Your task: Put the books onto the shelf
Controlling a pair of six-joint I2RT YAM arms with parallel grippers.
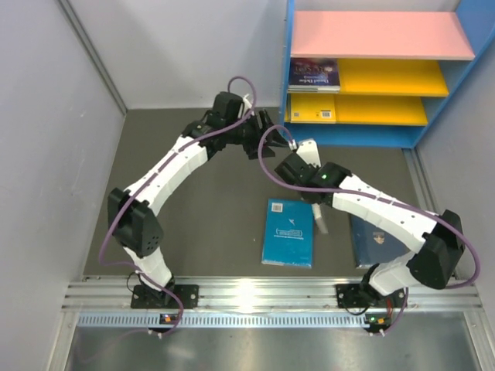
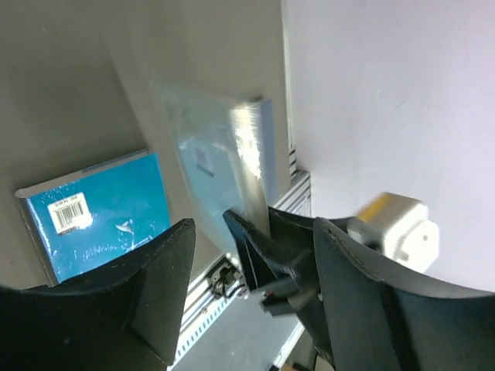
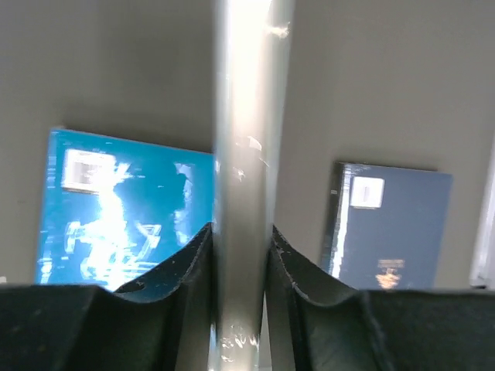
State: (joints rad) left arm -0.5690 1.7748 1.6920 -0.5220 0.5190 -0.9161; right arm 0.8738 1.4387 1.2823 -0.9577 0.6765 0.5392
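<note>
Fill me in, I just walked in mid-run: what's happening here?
The right gripper is clamped on a thin light-blue book, held edge-on above the mat. The left gripper is open close by, gripping nothing. A teal book and a navy book lie flat on the mat, not yet shelved. On the shelf, a purple book sits on the upper yellow board and a yellow book on the lower one.

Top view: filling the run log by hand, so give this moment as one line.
right gripper: shut on light blue book | left gripper: open | table: teal book, navy book flat | shelf: purple book, yellow book
</note>
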